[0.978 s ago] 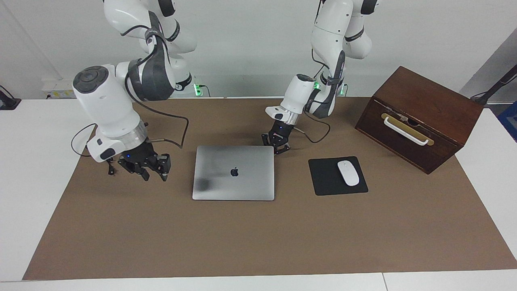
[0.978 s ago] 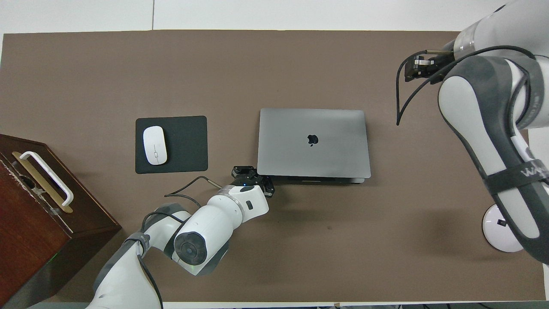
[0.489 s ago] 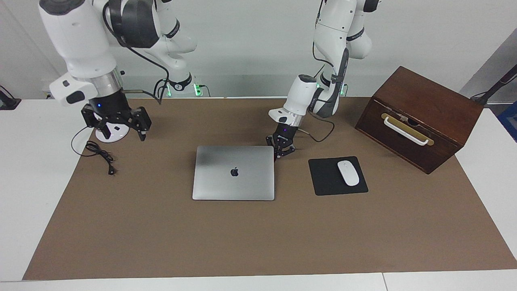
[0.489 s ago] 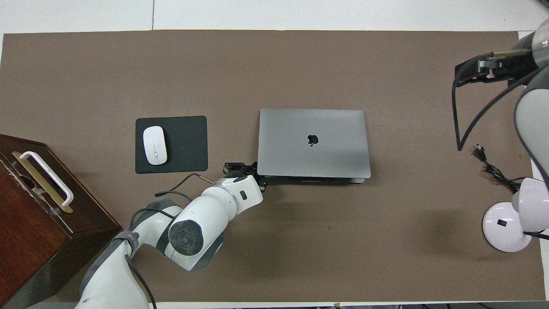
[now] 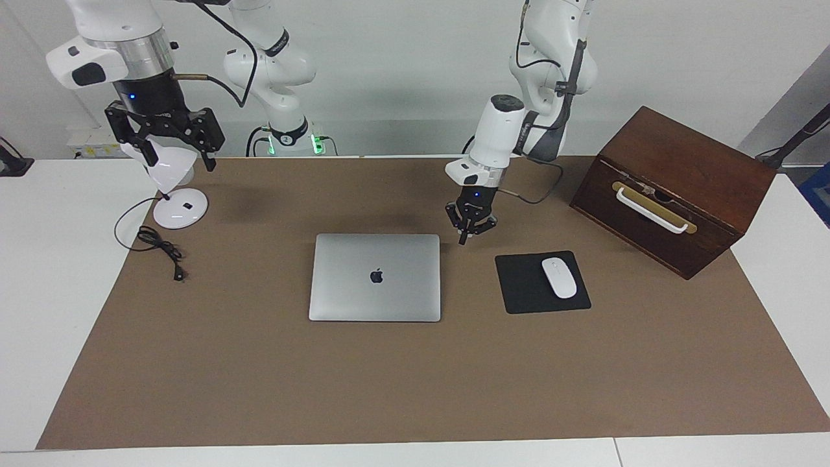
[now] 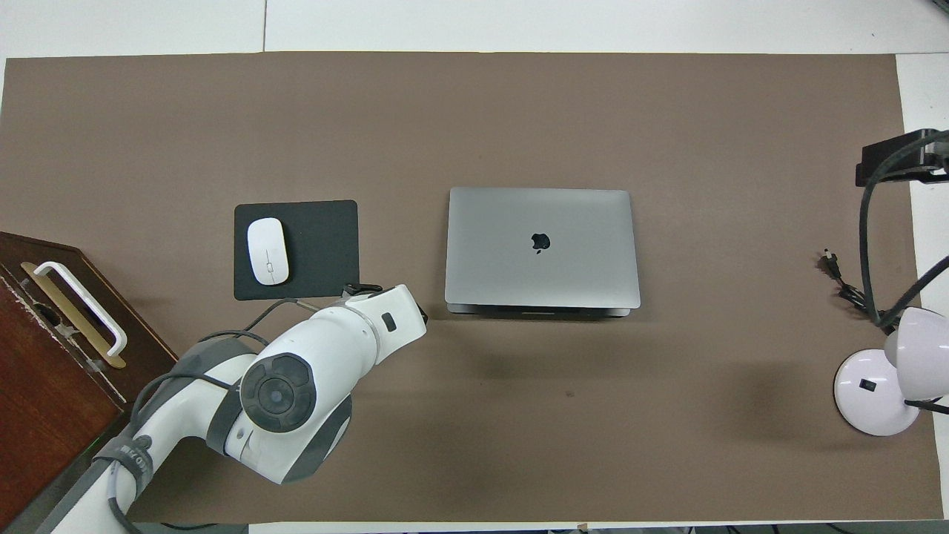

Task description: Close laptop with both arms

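A white mouse (image 5: 559,277) rests on a black mouse pad (image 5: 542,282) at frame centre-right, a wooden box (image 5: 674,188) upper right, a white desk lamp (image 5: 173,188) and its cord (image 5: 159,245) at left.

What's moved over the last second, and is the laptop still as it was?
Both arms pulled away. The right gripper rose from beside the laptop to above the white desk lamp, uncovering it. The left gripper lifted off the laptop's corner and now hangs between it and the mouse pad. Neither holds anything. Laptop stays closed and flat; mouse pad, mouse, wooden box unchanged.
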